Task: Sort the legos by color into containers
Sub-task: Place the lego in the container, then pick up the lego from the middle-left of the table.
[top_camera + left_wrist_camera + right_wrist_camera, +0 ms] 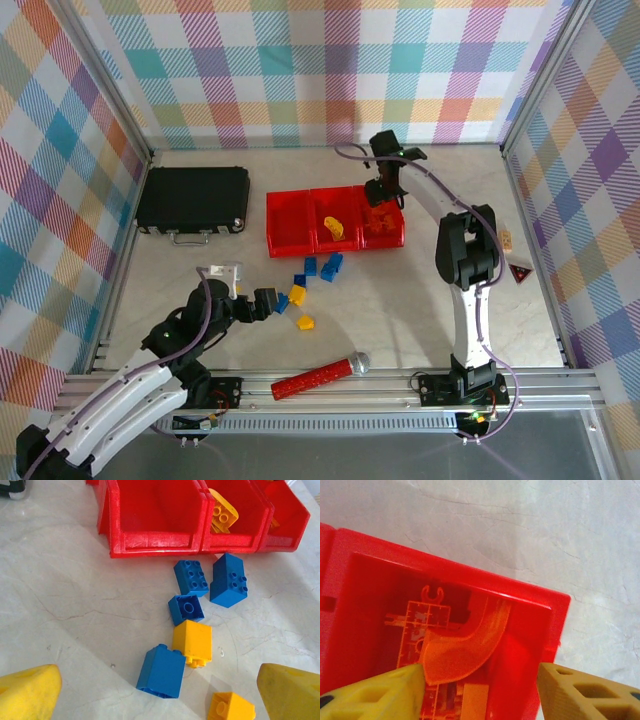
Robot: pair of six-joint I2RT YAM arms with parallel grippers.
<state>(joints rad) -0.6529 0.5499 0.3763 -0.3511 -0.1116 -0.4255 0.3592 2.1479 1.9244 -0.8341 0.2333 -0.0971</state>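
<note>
One orange arch [465,645] lies below the spread right jaws, inside a red bin [530,592].

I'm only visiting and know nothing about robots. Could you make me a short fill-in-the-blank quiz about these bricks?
1. The right gripper hangs open over the container holding the ____ arch.
2. Of the legos lying loose on the table, ____ are blue.
3. Among the containers, the one nearest the black case is ____.
Missing words: orange; four; empty.
</note>
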